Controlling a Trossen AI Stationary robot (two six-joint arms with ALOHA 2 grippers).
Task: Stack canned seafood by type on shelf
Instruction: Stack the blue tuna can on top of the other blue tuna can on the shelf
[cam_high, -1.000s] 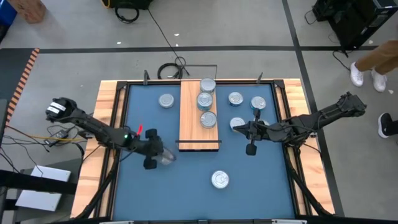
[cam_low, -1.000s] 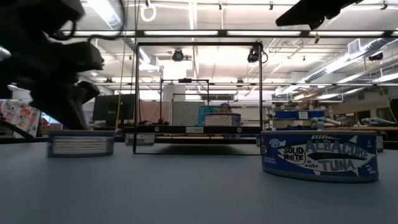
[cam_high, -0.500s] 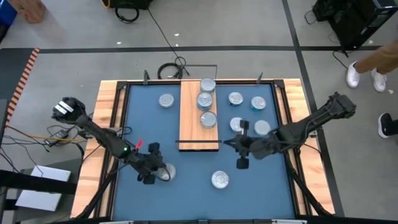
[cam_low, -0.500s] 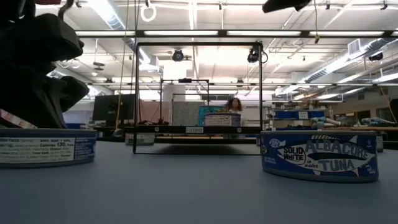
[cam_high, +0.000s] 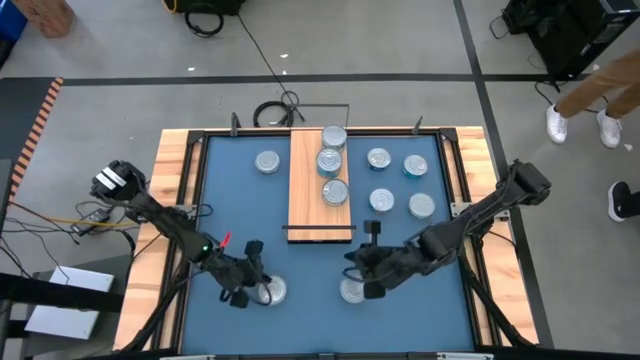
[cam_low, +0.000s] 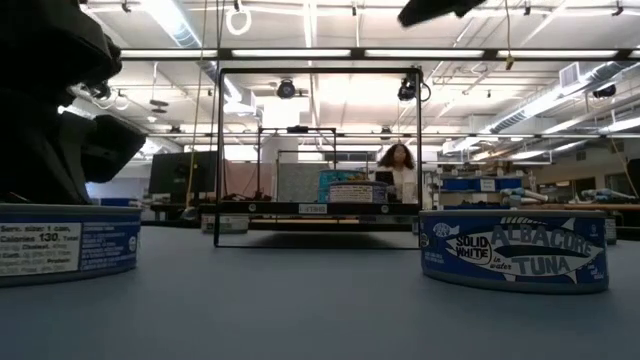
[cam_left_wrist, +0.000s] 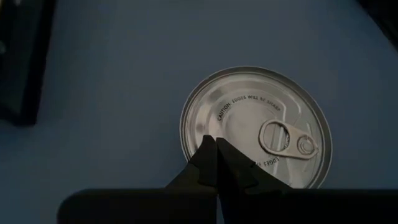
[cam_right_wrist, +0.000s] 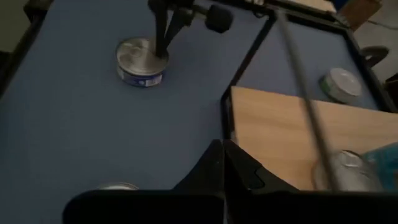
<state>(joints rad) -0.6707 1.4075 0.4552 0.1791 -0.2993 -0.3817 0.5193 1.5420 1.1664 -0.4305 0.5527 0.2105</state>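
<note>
Three silver-topped tins of canned seafood (cam_high: 331, 162) lie in a row on the light-wood shelf (cam_high: 305, 215). Several more (cam_high: 400, 182) sit on the blue table to its right, and one (cam_high: 267, 161) to its left. Near the front edge, one tin (cam_high: 270, 292) stands under my shut left gripper (cam_high: 252, 287). Another, labelled tuna (cam_low: 513, 250), stands near my right gripper (cam_high: 366, 272). That gripper is shut and hangs above the table, touching nothing. My left gripper sets its shut fingertips (cam_left_wrist: 214, 144) on the tin's silver lid (cam_left_wrist: 219, 124), close to the rim and beside the pull tab. The fingers come slanting down from above on the table's left side. The tin (cam_right_wrist: 141, 62) stands flat on the table.
The shelf's thin black frame (cam_low: 318, 72) rises over the board's ends. A wooden rim (cam_high: 172, 200) and black rails border the table. A person's legs (cam_high: 585, 105) show on the floor at the far right. Blue table lies bare between the two near tins.
My left gripper has moved toward the table's near edge, its shut fingers on the tin. The tin has slid along the table with it, staying flat. My right gripper has swung toward the left and near edges, ending beside the tuna tin, which kept still.
</note>
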